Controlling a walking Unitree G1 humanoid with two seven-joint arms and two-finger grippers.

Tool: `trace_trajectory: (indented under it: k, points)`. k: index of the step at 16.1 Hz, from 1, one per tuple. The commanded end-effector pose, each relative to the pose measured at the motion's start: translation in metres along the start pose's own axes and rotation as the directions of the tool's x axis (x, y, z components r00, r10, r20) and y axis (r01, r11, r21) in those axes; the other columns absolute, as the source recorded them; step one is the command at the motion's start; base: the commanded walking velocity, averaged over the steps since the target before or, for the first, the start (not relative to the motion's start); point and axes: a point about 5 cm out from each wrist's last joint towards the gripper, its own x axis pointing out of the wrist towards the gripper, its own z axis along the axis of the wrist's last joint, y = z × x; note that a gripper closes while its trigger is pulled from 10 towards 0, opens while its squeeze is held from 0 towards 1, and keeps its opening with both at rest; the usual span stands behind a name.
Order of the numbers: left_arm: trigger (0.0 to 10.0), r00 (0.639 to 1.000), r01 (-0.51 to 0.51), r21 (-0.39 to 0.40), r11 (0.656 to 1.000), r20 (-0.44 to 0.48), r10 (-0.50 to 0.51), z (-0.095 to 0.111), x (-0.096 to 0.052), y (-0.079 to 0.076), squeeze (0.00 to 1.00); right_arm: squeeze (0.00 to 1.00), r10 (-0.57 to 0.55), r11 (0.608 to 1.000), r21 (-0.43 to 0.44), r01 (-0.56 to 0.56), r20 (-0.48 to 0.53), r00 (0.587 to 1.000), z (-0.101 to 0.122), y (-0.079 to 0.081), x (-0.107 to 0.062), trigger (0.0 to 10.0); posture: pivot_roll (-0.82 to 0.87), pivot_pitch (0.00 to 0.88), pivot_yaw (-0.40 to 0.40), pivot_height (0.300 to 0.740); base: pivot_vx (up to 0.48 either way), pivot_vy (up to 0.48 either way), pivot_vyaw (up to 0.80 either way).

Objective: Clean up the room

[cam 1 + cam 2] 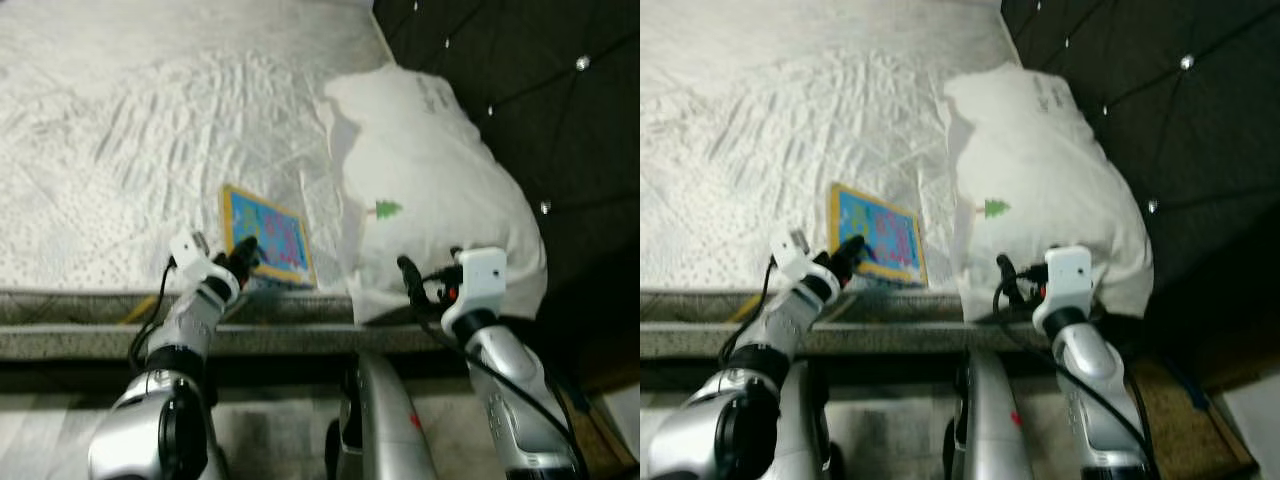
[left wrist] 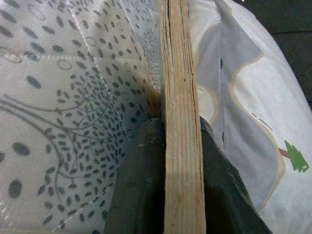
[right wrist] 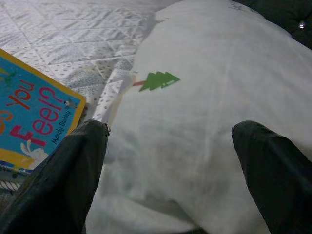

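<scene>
Book gripped at the bed's near edge.
Left claw point(image 1: 246, 256) is clamped on book point(image 1: 268, 235); right claw point(image 3: 170, 170) is held wide open, empty, above pillow point(image 1: 430, 180).

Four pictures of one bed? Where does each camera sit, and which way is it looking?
Left eye view: on the head, looking down at the bed, the book and the pillow; both arms show.
Right eye view: beside it, same scene.
Left wrist view: along the left claw, shut on the book's edge.
Right wrist view: along the open right claw, at the pillow.
Both wrist views share the pillow's green tree print.
</scene>
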Motion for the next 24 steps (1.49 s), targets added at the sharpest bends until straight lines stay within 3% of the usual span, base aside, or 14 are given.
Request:
trace_trajectory:
  k: [1,2,3,6,10,13,15,17,21,22,24]
  points:
    - [10.0,1.000,-0.006,-0.012,1.000,-0.027,0.006,-0.005,0.002,-0.001,0.00,0.00,-0.019,1.000,-0.004,0.019,0.005,1.000,0.004,-0.007,-0.002,10.0,-0.17,0.128,-0.130,0.516,0.000,0.000,0.00]
    - [10.0,0.998,-0.004,-0.058,0.998,-0.064,0.000,-0.008,0.003,-0.001,0.00,0.00,-0.021,1.000,-0.005,0.021,0.006,1.000,0.004,-0.007,-0.001,10.0,-0.17,0.128,-0.132,0.516,0.000,0.000,0.00]
    - [10.0,0.996,-0.007,-0.046,0.999,-0.087,0.003,-0.008,0.005,-0.003,0.00,0.00,-0.022,1.000,-0.008,0.022,0.008,1.000,0.005,-0.007,-0.001,10.0,-0.18,0.128,-0.131,0.516,0.000,0.000,0.00]
    - [10.0,0.999,-0.020,-0.049,0.999,-0.026,0.019,0.010,0.009,-0.005,0.00,0.00,-0.032,0.999,-0.014,0.032,0.008,0.999,0.006,-0.009,-0.002,10.0,-0.19,0.127,-0.128,0.516,0.000,0.000,0.00]
    - [10.0,1.000,0.012,-0.057,0.998,-0.017,-0.013,0.023,0.014,-0.012,0.00,0.00,-0.041,0.999,-0.019,0.041,0.009,0.999,0.007,-0.011,-0.006,10.0,-0.20,0.133,-0.126,0.516,0.000,0.000,0.00]
    - [10.0,0.996,0.056,-0.015,0.998,-0.063,-0.057,0.018,0.017,-0.021,0.00,0.00,-0.049,0.998,-0.028,0.049,0.007,0.999,0.008,-0.013,-0.008,10.0,-0.22,0.141,-0.128,0.516,0.000,0.000,0.00]
    - [10.0,0.991,0.102,-0.046,0.994,-0.087,-0.106,0.014,0.020,-0.030,0.00,0.00,-0.054,0.998,-0.034,0.054,0.007,0.999,0.009,-0.015,-0.009,10.0,-0.22,0.144,-0.129,0.516,0.000,0.000,0.00]
    - [10.0,0.980,0.143,-0.020,0.989,-0.137,-0.145,0.006,0.021,-0.036,0.00,0.00,-0.055,0.998,-0.036,0.055,0.006,0.998,0.010,-0.015,-0.009,10.0,-0.22,0.145,-0.130,0.516,0.000,0.000,0.00]
    - [10.0,0.985,0.104,0.006,0.995,-0.137,-0.102,0.005,0.019,-0.029,0.00,0.00,-0.049,0.997,-0.053,0.049,-0.001,0.999,0.008,-0.015,-0.011,10.0,-0.22,0.145,-0.130,0.516,0.000,0.000,0.00]
    - [10.0,0.986,0.091,0.028,0.995,-0.142,-0.086,0.005,0.018,-0.026,1.00,0.00,-0.030,0.994,-0.100,0.031,0.005,1.000,0.009,-0.017,-0.013,10.0,-0.22,0.144,-0.129,0.516,0.000,0.000,0.00]
    - [10.0,0.990,0.057,0.059,0.997,-0.133,-0.048,0.010,0.016,-0.020,1.00,0.00,-0.034,0.993,-0.109,0.035,0.007,0.999,0.010,-0.020,-0.011,10.0,-0.22,0.140,-0.128,0.516,0.000,0.000,0.00]
